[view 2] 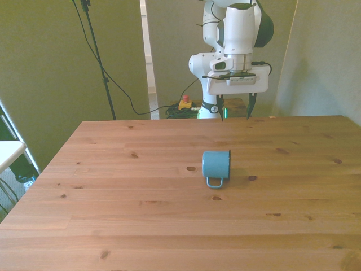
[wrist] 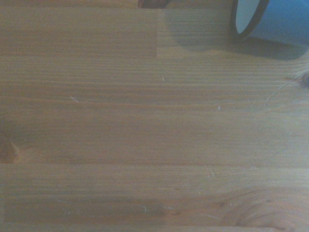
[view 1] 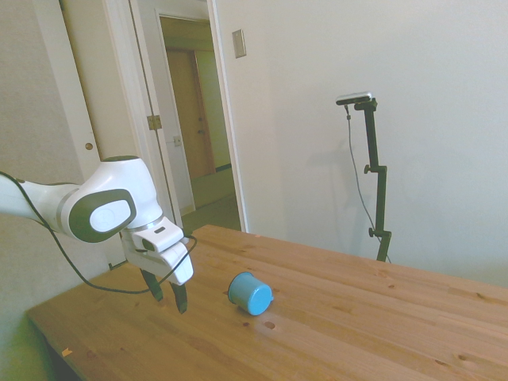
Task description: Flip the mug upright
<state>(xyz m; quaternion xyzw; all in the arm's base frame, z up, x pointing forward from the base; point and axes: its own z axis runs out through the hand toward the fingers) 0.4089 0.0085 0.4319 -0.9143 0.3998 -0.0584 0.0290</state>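
A light-blue mug point(view 2: 216, 165) lay on its side near the middle of the wooden tabletop point(view 2: 141, 214), its handle pointing toward the front camera and resting against the wood. In the front view its dark-rimmed mouth faced that view's right; in the side view the closed base faced the camera. The white arm's hand point(view 2: 235, 108) hung above the far part of the tabletop, fingers pointing down and spread apart, holding nothing. The mug sat well apart from the hand, nearer the front camera and slightly toward the front view's left of it. In the side view the hand point(view 1: 169, 294) hovered clear of the wood beside the mug point(view 1: 250, 293), with bare boards between them. The wrist view showed mostly wood grain, with the mug point(wrist: 275, 21) just at the frame's edge, its white inside and dark rim partly visible and a soft shadow beneath it. Behind the tabletop, a door stood open onto a hallway point(view 1: 194, 119).
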